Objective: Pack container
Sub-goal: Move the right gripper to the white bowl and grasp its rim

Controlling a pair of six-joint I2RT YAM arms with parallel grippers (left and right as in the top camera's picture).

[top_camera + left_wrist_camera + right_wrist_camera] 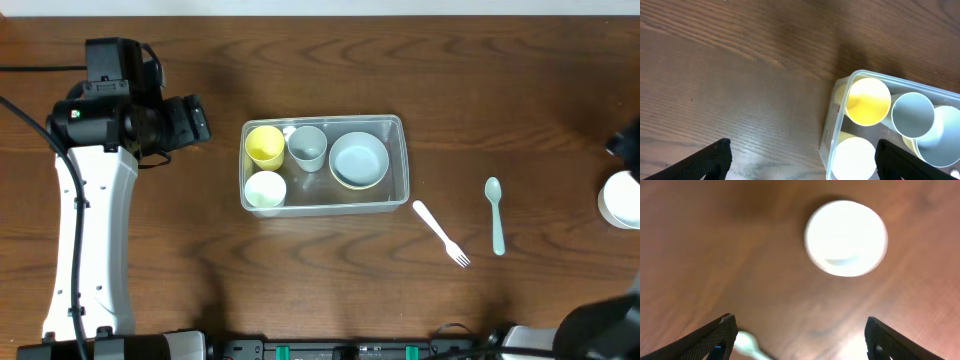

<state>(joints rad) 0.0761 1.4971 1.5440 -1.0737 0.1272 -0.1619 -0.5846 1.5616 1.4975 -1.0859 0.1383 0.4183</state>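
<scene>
The clear rectangular container (pixel 402 128) sits mid-table. It holds a yellow cup (pixel 265 145), a grey cup (pixel 307 147), a pale bowl (pixel 359 160) and a whitish cup (pixel 265 189). My left gripper (pixel 196 119) is left of the container, open and empty. In the left wrist view its fingers (pixel 802 160) are high over bare wood, with the container off to the right. My right gripper (pixel 800 340) is open and empty above bare table, near a white cup (pixel 846 237) that shows at the right edge of the overhead view (pixel 622 199).
A white fork (pixel 441 234) and a pale green spoon (pixel 495 214) lie on the wood to the right of the container. The spoon's bowl (pixel 747 342) shows beside my right gripper's left finger. The left arm's white link (pixel 95 230) runs down the left side.
</scene>
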